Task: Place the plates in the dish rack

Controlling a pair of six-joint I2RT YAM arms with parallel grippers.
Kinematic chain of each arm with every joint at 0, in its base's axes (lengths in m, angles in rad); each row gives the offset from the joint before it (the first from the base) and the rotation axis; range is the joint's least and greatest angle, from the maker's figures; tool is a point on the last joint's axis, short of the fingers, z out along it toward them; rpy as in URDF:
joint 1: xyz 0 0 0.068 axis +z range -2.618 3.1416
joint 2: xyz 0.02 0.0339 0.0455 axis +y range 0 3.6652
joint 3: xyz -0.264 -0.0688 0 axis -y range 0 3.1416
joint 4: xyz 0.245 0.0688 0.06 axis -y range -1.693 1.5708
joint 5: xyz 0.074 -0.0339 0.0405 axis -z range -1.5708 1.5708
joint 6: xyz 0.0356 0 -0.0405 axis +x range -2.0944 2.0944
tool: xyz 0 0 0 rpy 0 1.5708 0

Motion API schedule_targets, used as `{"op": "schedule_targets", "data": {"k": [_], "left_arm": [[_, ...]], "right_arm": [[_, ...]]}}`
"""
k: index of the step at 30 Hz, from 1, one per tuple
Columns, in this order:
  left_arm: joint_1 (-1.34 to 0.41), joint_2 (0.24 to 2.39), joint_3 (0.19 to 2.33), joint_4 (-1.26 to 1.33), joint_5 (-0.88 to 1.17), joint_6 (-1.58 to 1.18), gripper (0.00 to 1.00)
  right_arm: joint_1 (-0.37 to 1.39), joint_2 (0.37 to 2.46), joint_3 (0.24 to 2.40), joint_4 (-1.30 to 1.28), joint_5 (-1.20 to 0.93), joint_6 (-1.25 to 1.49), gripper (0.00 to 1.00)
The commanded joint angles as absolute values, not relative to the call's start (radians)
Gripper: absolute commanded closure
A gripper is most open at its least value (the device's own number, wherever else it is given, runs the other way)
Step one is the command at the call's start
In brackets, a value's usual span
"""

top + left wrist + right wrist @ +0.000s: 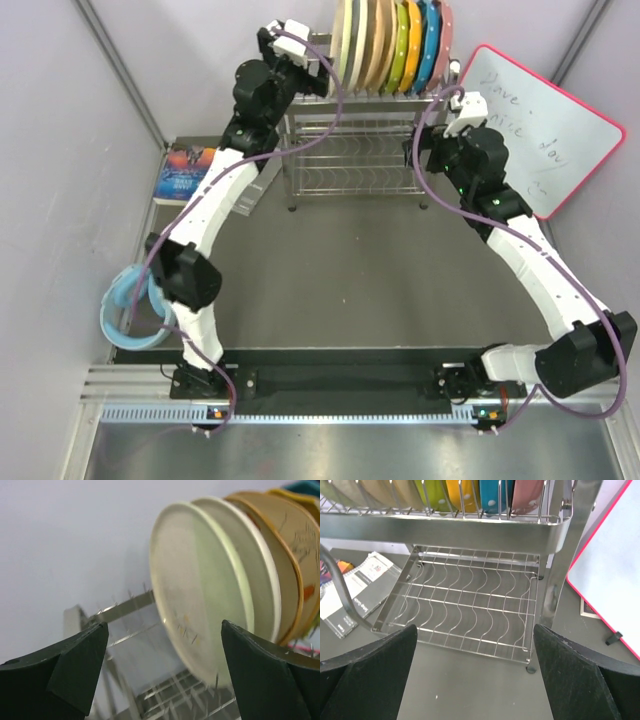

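The silver wire dish rack stands at the back of the table. Four cream plates stand upright in the left slots of its top tier. In the left wrist view the pale plate is nearest, then another cream one, then the orange-tinted ones. My left gripper is open and empty, just left of the pale plate. My right gripper is open and empty, by the rack's right end, facing the bare lower tier; it also shows in the right wrist view.
Dotted green, yellow, blue and pink plates fill the top tier's right slots. A red-framed whiteboard leans at the right. A booklet lies left of the rack. A light blue ring sits at the table's left edge.
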State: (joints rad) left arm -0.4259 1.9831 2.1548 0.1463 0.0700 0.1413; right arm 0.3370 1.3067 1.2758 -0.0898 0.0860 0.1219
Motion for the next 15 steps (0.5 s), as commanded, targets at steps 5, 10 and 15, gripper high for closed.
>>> {"op": "schedule_targets", "data": {"k": [5,10,15], "left_arm": [[-0.344,1.435,1.636,0.169,-0.053,0.354,0.01],[-0.316,1.206,1.393,0.137,-0.115,0.331,0.01],[-0.206,1.065,1.138,0.086,-0.149,0.149,0.01]], "right_arm": [[0.324,1.164,1.138,0.057,0.045,0.08,0.0],[0.325,1.172,1.181,-0.072,0.022,0.023,0.0],[0.325,1.238,1.261,-0.338,0.227,0.026,0.0]]}}
